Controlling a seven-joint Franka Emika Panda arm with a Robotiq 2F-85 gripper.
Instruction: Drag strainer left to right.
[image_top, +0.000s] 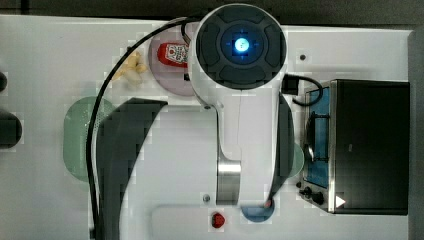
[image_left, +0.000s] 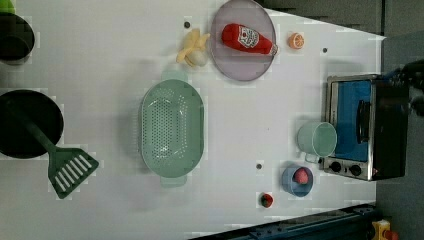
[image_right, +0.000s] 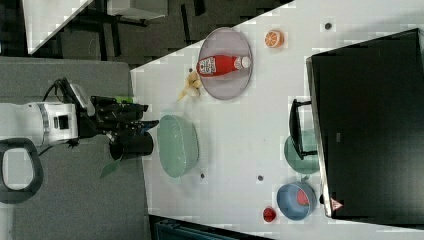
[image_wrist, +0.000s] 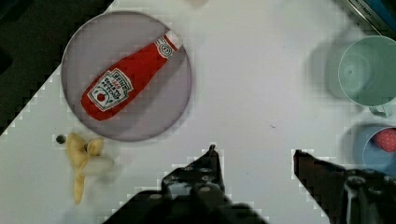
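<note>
In the left view, the strainer (image_left: 172, 128) is set near the middle of the table (image_left: 110, 60), with the spatula (image_left: 67, 167) to the left view's left. The ketchup bottle (image_left: 248, 39) is laid on the plate (image_left: 235, 65) (the banana (image_left: 194, 49) just beside it). The mug (image_left: 317, 139) is placed against the toaster oven (image_left: 367, 125), the bowl (image_left: 297, 181) near it.

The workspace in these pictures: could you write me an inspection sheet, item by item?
Surface: white table, small dark holes.
Job's things: strainer upright, nothing inside it, untouched.
Clutter: ketchup bottle lying on a plate; peeled banana; orange slice; mug beside a toaster oven; blue bowl holding a strawberry; another strawberry; spatula leaning from a black pan.
End effector: end effector open, holding nothing, hanging above bare table.
Cables: black cable running along the arm.
Surroundings: dark floor.
</note>
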